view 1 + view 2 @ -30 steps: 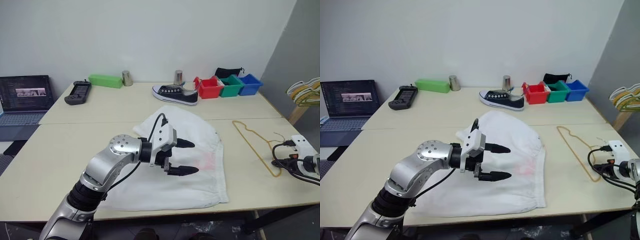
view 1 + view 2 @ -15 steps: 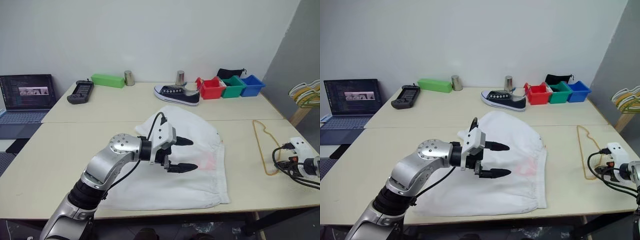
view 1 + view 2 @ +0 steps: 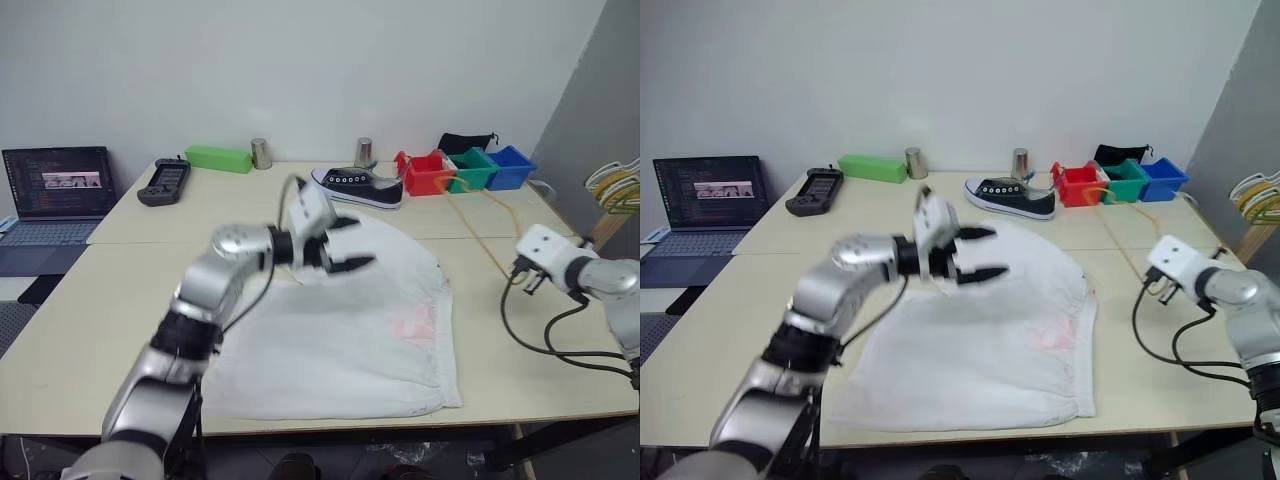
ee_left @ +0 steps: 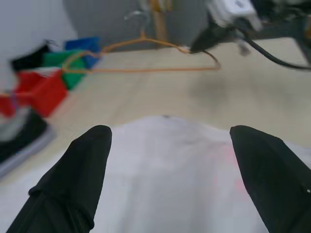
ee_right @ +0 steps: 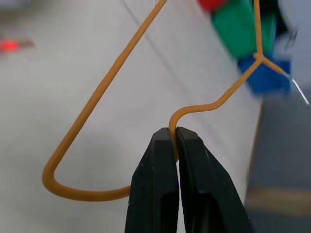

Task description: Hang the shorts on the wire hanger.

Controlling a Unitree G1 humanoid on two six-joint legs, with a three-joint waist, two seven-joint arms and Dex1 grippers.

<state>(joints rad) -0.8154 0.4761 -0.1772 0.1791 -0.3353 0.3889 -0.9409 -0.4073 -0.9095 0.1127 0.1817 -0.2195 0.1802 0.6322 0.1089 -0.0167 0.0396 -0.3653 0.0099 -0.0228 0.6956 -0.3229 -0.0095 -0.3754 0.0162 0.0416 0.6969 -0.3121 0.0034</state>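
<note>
The shorts lie flat on the bench beneath my spread left fingers. My right fingers pinch the wire hanger; I'd keep it level while threading.

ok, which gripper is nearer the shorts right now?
Left. The left gripper hovers open over the far part of the shorts. The right gripper is off beside them over bare table, shut on the wire hanger.

Two pale tables stand against a plain white wall.
</note>
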